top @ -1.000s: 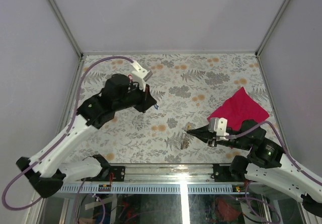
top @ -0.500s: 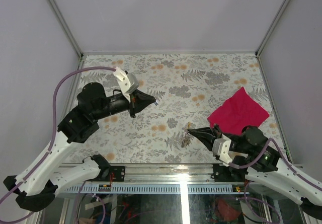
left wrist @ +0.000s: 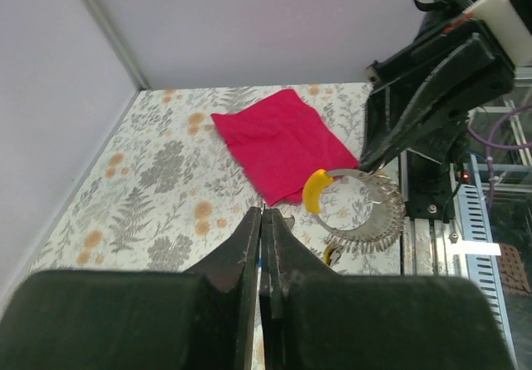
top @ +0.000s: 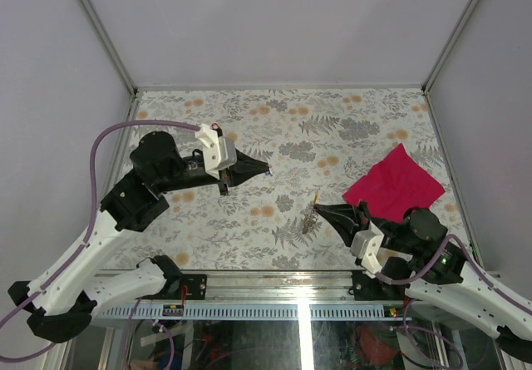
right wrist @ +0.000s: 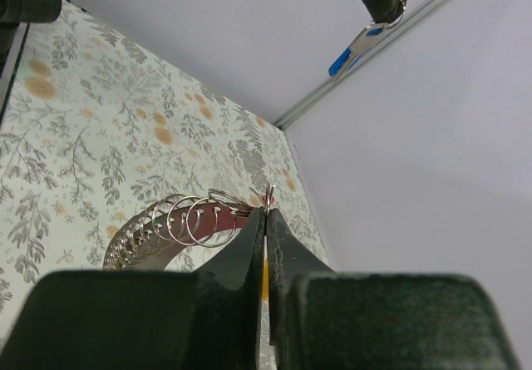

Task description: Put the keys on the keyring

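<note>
Keyring (left wrist: 374,229) hangs near the table's (top: 274,129) middle front, a fan of small loops dangling off it. A yellow key (left wrist: 314,190) sits on its top arc. The right gripper (top: 320,210) has its fingers pressed together on the ring's upper edge. Further back and left, not touching the ring, is the left gripper (top: 264,169), with its fingers pinched tight on a slim blue key (right wrist: 347,52), or so it looks from the right wrist view. The cloth (top: 393,185) lies flat on the right side, beyond the right arm.
</note>
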